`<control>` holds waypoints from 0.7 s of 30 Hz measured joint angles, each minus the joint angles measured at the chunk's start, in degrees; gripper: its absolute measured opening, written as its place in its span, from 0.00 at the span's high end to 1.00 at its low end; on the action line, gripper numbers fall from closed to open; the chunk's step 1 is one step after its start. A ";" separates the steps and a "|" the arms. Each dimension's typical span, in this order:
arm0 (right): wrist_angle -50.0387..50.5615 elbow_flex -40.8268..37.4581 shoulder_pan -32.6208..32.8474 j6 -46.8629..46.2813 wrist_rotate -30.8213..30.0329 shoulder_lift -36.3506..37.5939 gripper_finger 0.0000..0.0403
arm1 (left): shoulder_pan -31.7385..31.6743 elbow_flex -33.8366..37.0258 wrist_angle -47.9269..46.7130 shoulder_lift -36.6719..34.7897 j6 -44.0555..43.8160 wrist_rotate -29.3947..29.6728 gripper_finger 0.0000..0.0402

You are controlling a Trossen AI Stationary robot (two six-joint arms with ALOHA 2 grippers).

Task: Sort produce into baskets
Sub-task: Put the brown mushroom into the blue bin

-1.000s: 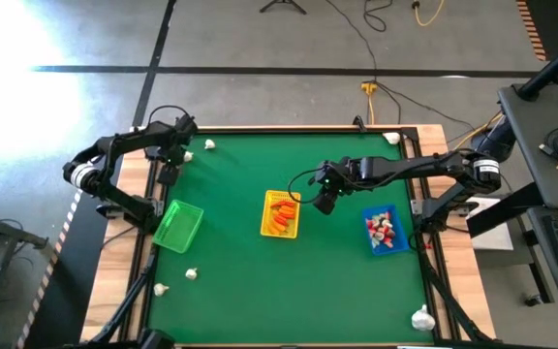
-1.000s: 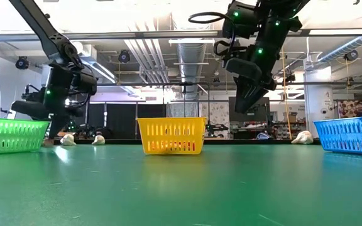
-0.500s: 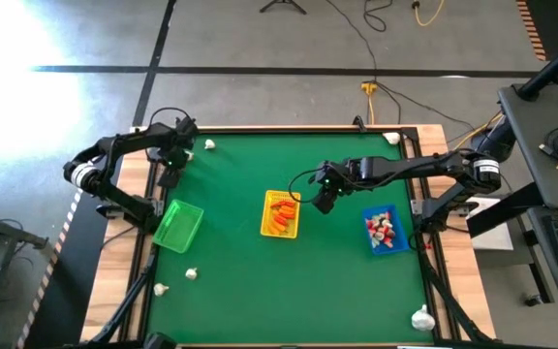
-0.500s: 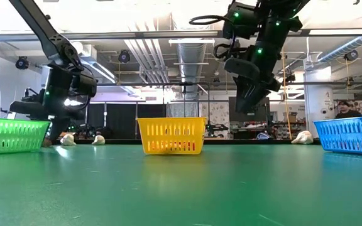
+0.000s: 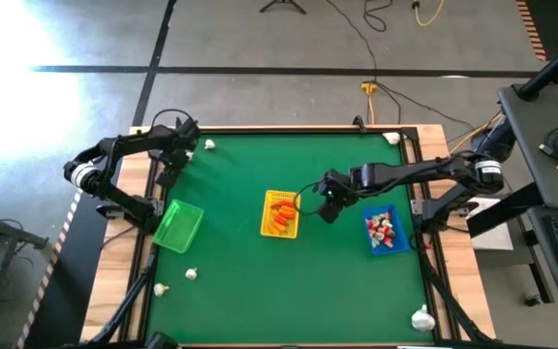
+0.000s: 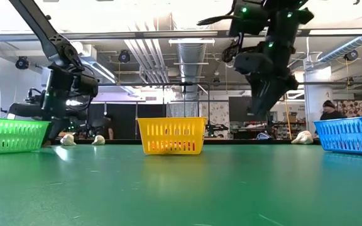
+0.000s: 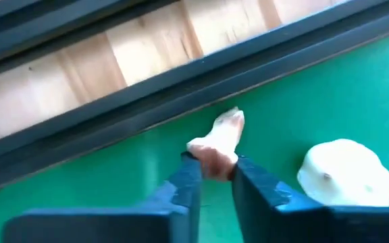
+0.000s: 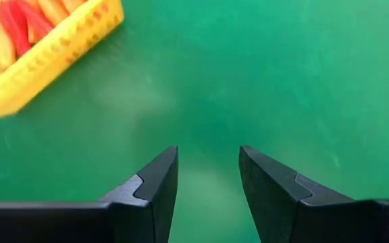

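Nearby: left end effector [image 7: 211,177] pinches cream piece [image 7: 216,144], white piece [image 7: 345,173] beside; right end effector [image 8: 208,179] open, empty.

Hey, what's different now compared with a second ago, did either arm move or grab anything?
The right gripper has moved away from the yellow basket toward the blue basket; it is open and empty above the mat. The left gripper stays at the table's far left edge, shut on a small cream piece, with another white piece beside it. The baskets, including the green basket, have not moved.
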State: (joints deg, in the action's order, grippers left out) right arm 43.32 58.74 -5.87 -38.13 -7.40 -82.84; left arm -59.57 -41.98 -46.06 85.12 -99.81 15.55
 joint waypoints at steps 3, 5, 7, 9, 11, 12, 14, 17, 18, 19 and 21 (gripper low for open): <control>3.15 0.00 2.12 -3.21 0.12 1.13 0.63 | 0.01 0.19 -0.21 0.00 2.67 -0.13 0.96; 4.98 0.00 3.46 -5.39 -0.40 2.49 0.64 | 0.39 0.25 0.69 -0.04 7.43 -0.85 0.98; 7.11 0.00 5.16 -7.72 -3.19 4.62 0.65 | 1.76 -0.18 2.52 -0.07 15.46 -2.47 0.98; 8.06 0.00 7.04 -9.53 -7.47 7.31 0.66 | 4.43 -1.38 2.54 -0.13 24.73 -3.85 0.98; 8.55 0.00 8.93 -10.41 -11.97 9.99 0.67 | 8.51 -3.36 2.44 -0.79 35.41 -5.48 0.98; 8.52 0.00 9.75 -10.42 -13.75 11.29 0.68 | 11.39 -4.62 2.48 -1.35 40.28 -6.42 0.98; 8.12 0.00 10.93 -9.46 -16.01 13.32 0.69 | 18.64 -7.34 2.08 -2.88 45.80 -7.60 0.98; 6.68 0.00 11.66 -4.97 -16.67 14.84 0.70 | 32.37 -11.99 2.54 -4.77 50.23 -6.46 0.98; 6.54 0.00 11.84 -3.14 -16.67 15.06 0.70 | 37.45 -13.74 2.71 -5.03 50.73 -4.93 0.98; 6.53 0.00 11.92 -1.69 -16.67 15.22 0.71 | 42.48 -15.51 2.90 -5.13 51.08 -3.18 0.98; 6.52 0.00 12.11 -0.23 -16.46 15.30 0.71 | 52.47 -18.64 3.13 -4.90 53.24 0.60 0.98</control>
State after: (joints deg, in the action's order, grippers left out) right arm 49.84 58.74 6.24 -38.35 -23.86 -67.55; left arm -7.11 -60.61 -42.93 80.23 -46.57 16.15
